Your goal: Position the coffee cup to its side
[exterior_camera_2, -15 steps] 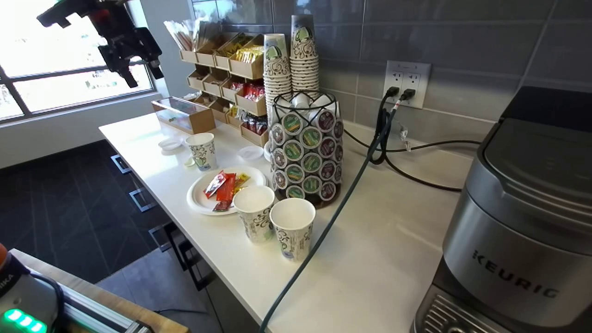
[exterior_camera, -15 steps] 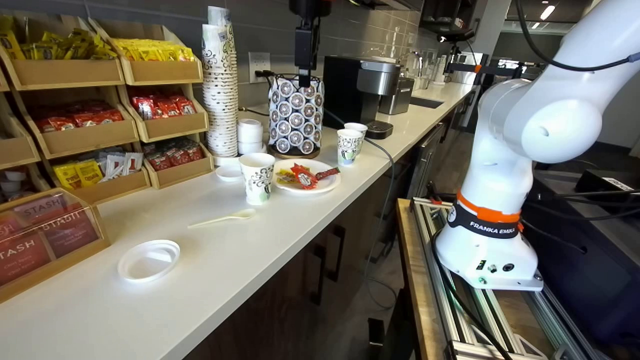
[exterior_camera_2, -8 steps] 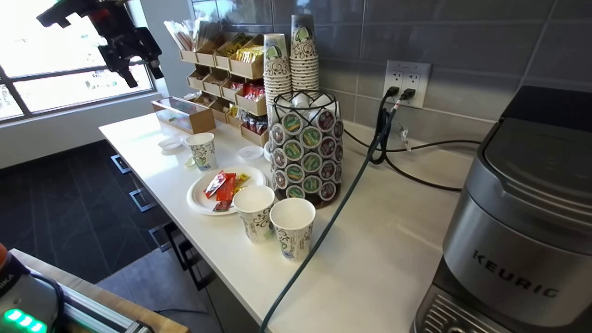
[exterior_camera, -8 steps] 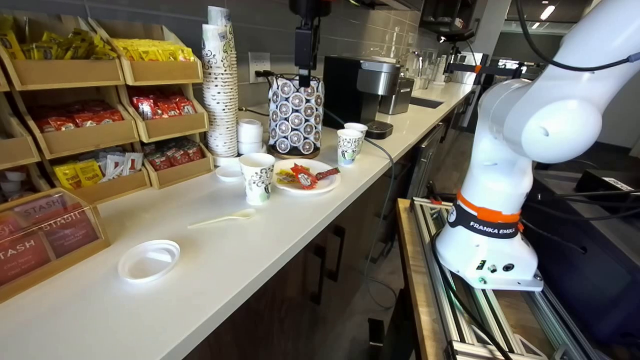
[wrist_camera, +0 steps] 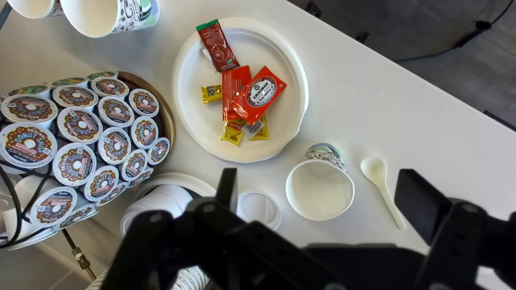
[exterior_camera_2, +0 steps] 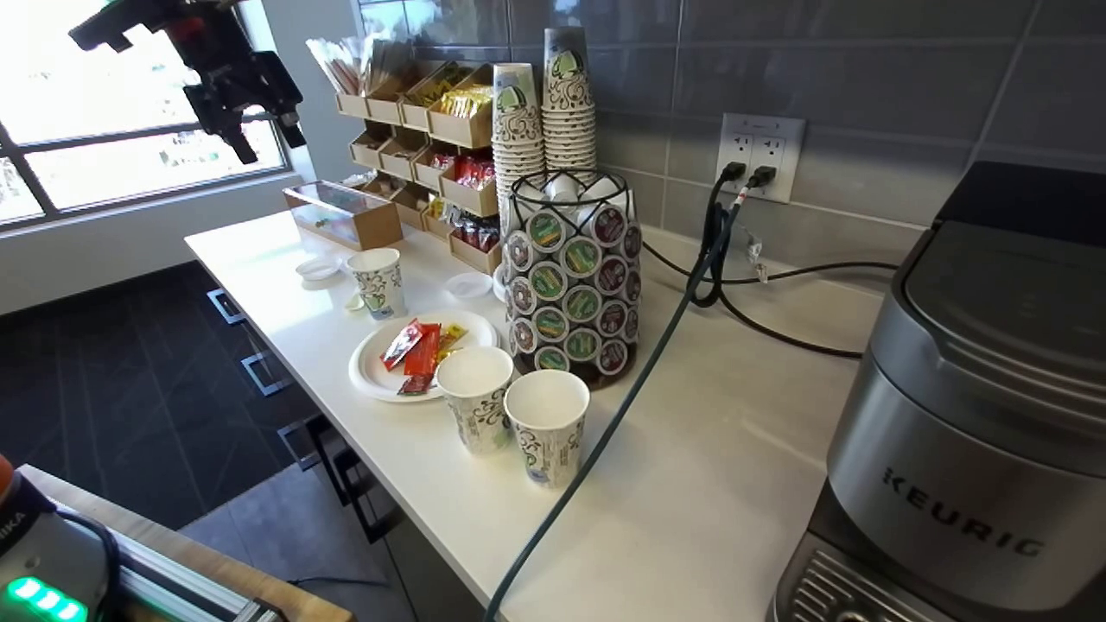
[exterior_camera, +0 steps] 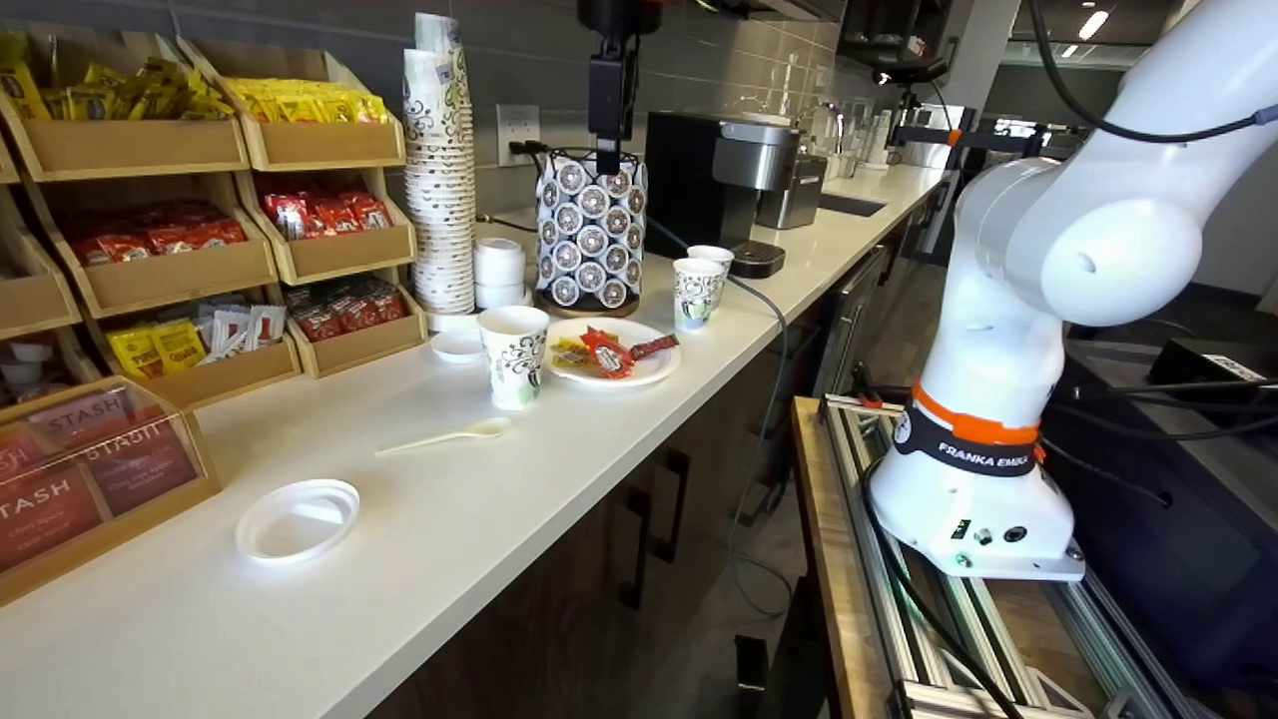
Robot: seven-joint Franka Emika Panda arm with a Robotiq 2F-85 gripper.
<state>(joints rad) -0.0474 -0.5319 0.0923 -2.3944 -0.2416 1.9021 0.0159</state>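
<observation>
The coffee cup, white paper with dark greenish print, stands upright on the counter in both exterior views. In the wrist view I look down into the cup; it appears between the finger tips but well below them. My gripper is open and empty, fingers wide apart. It hangs high above the counter in both exterior views. Two similar cups stand upright close together beyond the plate, partly seen in the wrist view.
A white plate with sauce packets sits beside the cup. A spoon and a lid lie close by. A pod rack, tall cup stacks, packet bins and a coffee machine stand behind. A cable crosses the counter.
</observation>
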